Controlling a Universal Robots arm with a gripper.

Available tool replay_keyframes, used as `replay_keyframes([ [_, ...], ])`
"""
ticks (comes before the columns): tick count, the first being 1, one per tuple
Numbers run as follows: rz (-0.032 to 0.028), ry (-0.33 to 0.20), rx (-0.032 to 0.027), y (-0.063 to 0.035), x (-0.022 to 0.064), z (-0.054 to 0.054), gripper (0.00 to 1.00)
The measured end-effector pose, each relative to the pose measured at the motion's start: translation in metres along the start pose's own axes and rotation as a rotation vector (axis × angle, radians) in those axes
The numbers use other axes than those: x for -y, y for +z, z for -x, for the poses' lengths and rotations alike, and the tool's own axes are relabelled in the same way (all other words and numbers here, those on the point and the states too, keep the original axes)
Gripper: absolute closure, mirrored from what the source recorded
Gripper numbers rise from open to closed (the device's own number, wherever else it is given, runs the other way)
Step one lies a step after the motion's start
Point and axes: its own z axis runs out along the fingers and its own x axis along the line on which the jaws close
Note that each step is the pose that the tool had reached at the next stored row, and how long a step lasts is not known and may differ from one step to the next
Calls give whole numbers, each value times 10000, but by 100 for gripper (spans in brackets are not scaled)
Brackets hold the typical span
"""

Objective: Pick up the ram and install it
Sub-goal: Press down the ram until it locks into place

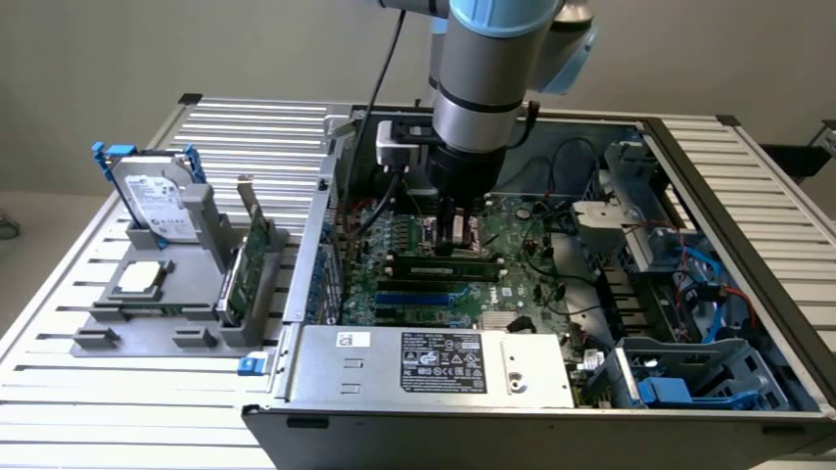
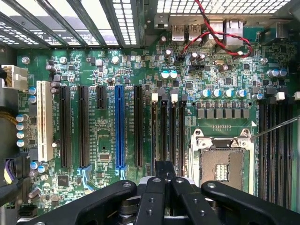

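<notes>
The ram [image 1: 444, 266], a long narrow green stick with dark chips, stands on edge in the memory slots of the motherboard [image 1: 523, 284] inside the open computer case. My gripper [image 1: 457, 240] points straight down right behind the ram's top edge; I cannot tell whether it touches it. In the wrist view the gripper [image 2: 164, 165] is shut, fingers pressed together with nothing between them, and hangs over the near end of the black memory slots [image 2: 168, 126]. The gripper's body hides that end of the slots.
The empty processor socket [image 2: 221, 164] lies beside the memory slots. Red and black cables [image 2: 220, 35] run near the rear ports. Outside the case, at the exterior view's left, a grey holder [image 1: 170, 313] carries a hard drive [image 1: 157, 201], a green expansion card [image 1: 251, 264] and a small square processor chip [image 1: 141, 279].
</notes>
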Motion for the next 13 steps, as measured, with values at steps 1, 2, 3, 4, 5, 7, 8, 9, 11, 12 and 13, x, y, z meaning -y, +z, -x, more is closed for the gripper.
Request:
replay_keyframes([
  [1,0,0,-1,18,1,-1,89],
  [2,0,-1,-1,36,2,-1,89],
  [3,0,0,0,51,3,-1,89],
  [4,0,0,2,57,2,-2,89],
  [5,1,1,5,58,-2,-2,89],
  [7,0,0,8,60,-11,-2,89],
  [8,0,-1,9,61,-16,-2,89],
  [9,1,0,9,63,-20,-2,89],
  [11,1,-2,7,66,-20,-3,89],
  [12,0,-4,11,71,-19,-2,89],
  [13,-1,-5,11,77,-19,-2,89],
])
